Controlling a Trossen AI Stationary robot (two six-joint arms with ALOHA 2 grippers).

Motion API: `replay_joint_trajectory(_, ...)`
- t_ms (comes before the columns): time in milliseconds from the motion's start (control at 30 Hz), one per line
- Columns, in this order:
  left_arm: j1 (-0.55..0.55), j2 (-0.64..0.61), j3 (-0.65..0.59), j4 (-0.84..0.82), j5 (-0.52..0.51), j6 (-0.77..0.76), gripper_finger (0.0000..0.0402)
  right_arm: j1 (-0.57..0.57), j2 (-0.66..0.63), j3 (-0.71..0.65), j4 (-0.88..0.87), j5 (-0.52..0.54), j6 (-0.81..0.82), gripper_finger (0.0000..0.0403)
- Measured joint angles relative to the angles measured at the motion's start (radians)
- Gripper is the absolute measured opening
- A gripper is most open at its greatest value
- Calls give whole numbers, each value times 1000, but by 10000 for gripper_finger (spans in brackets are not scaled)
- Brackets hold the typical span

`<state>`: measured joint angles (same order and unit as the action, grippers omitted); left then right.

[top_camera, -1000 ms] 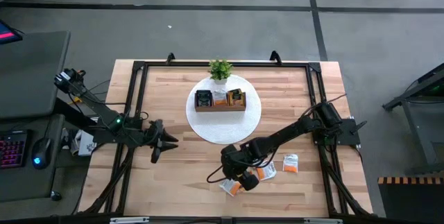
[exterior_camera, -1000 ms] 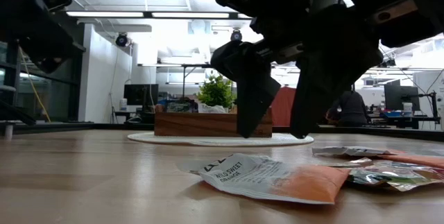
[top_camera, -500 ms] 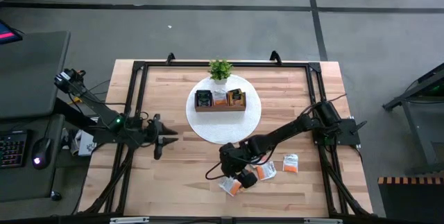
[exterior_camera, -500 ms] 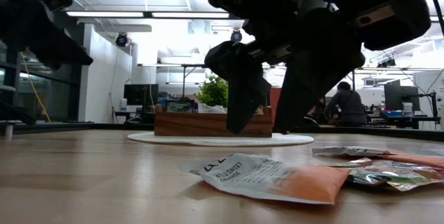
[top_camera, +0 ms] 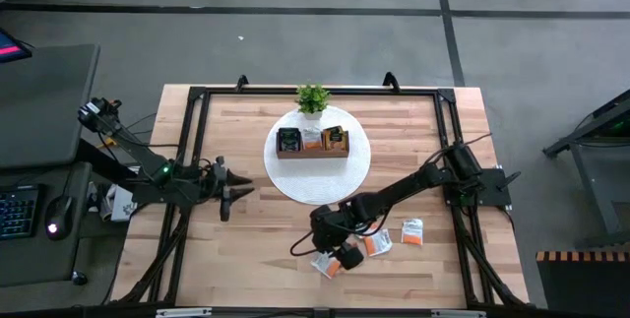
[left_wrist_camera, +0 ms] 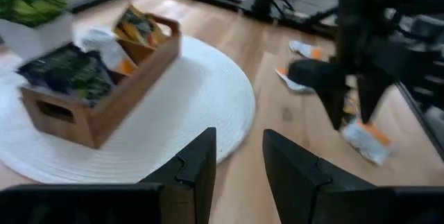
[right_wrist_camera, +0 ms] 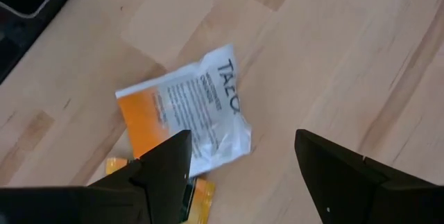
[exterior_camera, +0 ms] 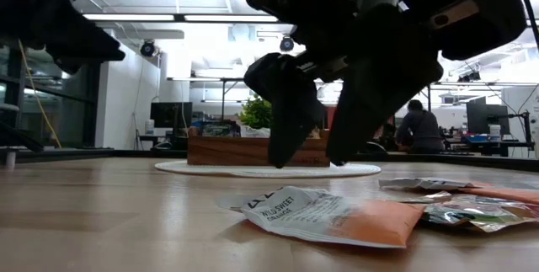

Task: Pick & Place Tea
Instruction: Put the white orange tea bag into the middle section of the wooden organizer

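Several tea sachets lie flat on the table near its near edge. A white-and-orange sachet [right_wrist_camera: 184, 113] [exterior_camera: 328, 215] [top_camera: 330, 264] is nearest, with others [top_camera: 374, 244] [top_camera: 412, 231] to its right. My right gripper [right_wrist_camera: 250, 175] [exterior_camera: 316, 141] hovers open just above and behind the white-and-orange sachet, without touching it. More sachets stand in the brown wooden tray [top_camera: 312, 142] [left_wrist_camera: 104, 106]. My left gripper [left_wrist_camera: 239, 168] [top_camera: 236, 192] is open with a narrow gap, left of the tray, and holds nothing.
The tray sits on a round white mat [top_camera: 317, 182] with a small potted plant [top_camera: 313, 98] behind it. A black frame [top_camera: 197, 92] runs round the table edges. Bare wood lies between the two grippers. A person [exterior_camera: 417, 129] shows in the room beyond.
My right gripper has drifted a little toward the table's left, staying open above the sachets. My left gripper has shifted slightly toward the far edge and the tray. The sachets have not moved.
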<state>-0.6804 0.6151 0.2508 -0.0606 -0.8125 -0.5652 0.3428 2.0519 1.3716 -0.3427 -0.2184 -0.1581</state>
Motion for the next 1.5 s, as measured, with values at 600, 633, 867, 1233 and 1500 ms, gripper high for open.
replay_joint_trajectory(600,275,-303,-187,228,527,220,117,0,6,0,18,-20,22,252)
replay_joint_trajectory(633,305,-314,-189,228,564,236,117,0,6,0,18,-19,22,252)
replay_joint_trajectory(867,458,-345,-234,203,768,221,117,0,6,0,18,-20,26,252)
replay_joint_trajectory(1233,464,-343,-236,138,780,285,117,-2,41,0,4,-33,25,252)
replay_joint_trajectory(1500,464,-343,-237,103,774,195,117,-2,43,0,4,-29,25,251)
